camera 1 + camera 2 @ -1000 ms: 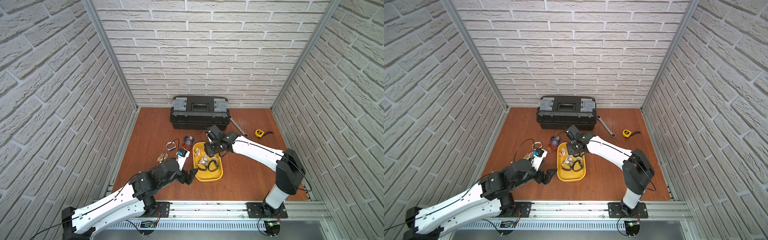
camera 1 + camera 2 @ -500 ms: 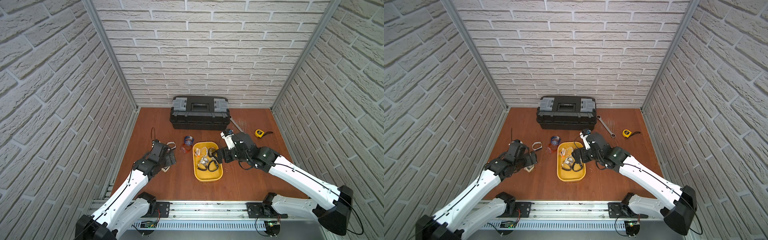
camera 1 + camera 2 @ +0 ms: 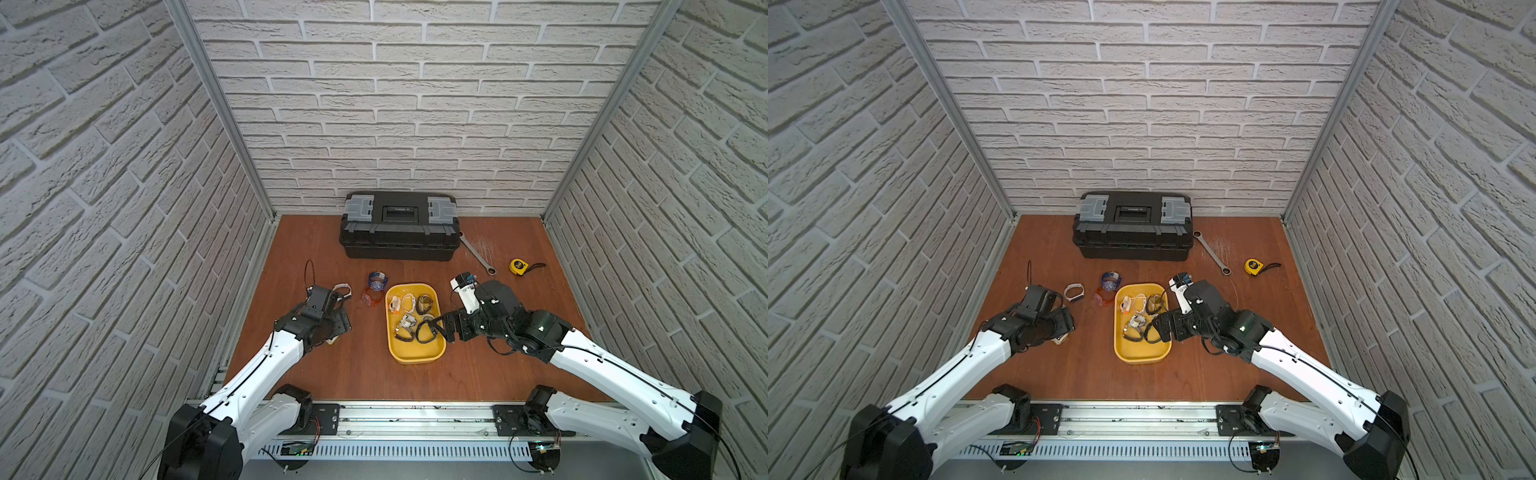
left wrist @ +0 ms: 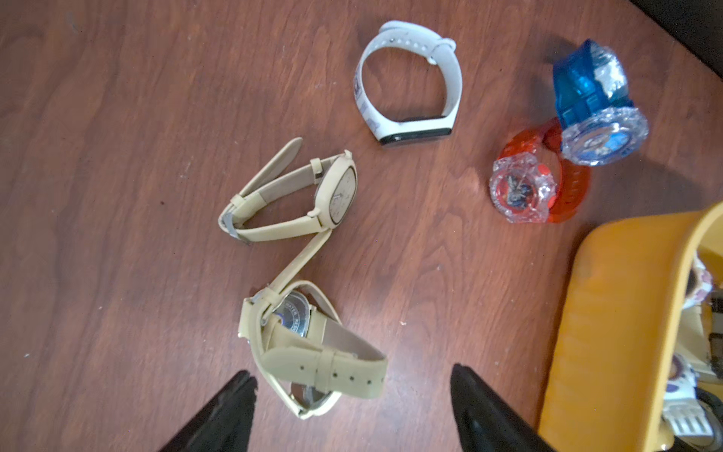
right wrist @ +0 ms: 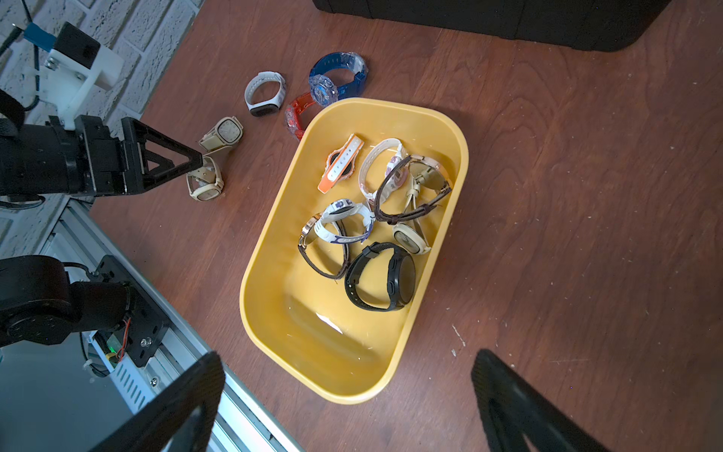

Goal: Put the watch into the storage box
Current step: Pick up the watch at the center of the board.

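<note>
The storage box (image 3: 415,353) is a shallow yellow tray with several watches in it, a black one (image 5: 383,278) nearest the front. Two beige watches lie left of it on the wood. My left gripper (image 4: 350,371) is open and hangs low over the nearer beige watch (image 4: 313,352), one finger on each side of its strap with a gap. From above that watch (image 3: 331,341) only peeks out under the left gripper (image 3: 336,328). My right gripper (image 3: 440,328) is open and empty at the tray's right rim (image 5: 465,148).
The second beige watch (image 4: 336,191), a white band (image 4: 407,82), a red watch (image 4: 524,188) and a blue watch (image 4: 598,117) lie loose beyond. A black toolbox (image 3: 399,232) stands at the back wall, with a wrench (image 3: 478,257) and tape measure (image 3: 518,266) to its right.
The left arm has swung from the tray's left side over to the loose beige watches. The right arm has drawn back from the tray's far end to its right side.
</note>
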`<state>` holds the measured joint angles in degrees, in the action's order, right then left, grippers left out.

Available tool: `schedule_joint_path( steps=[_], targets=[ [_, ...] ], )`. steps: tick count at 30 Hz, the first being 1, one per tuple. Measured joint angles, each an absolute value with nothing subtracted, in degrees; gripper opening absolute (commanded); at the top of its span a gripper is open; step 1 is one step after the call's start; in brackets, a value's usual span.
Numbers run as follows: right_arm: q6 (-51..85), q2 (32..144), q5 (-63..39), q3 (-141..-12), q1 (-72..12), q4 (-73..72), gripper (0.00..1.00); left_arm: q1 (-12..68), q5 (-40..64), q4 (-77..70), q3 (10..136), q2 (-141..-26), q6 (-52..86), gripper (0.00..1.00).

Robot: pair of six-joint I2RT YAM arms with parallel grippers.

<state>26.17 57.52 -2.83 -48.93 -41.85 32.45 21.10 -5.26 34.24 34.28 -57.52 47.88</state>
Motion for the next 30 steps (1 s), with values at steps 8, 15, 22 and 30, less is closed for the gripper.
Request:
schedule_joint_path(
  steps=[8, 15, 22, 30],
  targets=[
    [26.13, 58.57, -2.61, -48.93, -41.85, 32.80, 1.00, 21.10, -3.97, 31.79, 33.26, -59.83, 47.62, 0.76],
    [26.13, 58.17, -2.17, -48.49, -41.85, 32.82, 1.00, 21.06, -3.22, 30.02, 33.26, -64.25, 46.09, 0.63],
    [26.11, 57.69, -1.08, -47.57, -41.85, 32.97, 1.00, 21.06, -2.72, 30.00, 33.26, -65.01, 44.58, 0.40],
    [25.93, 57.71, -0.43, -47.55, -41.85, 33.01, 1.00, 21.08, -2.52, 30.06, 33.28, -61.82, 43.22, 0.18]
  ],
)
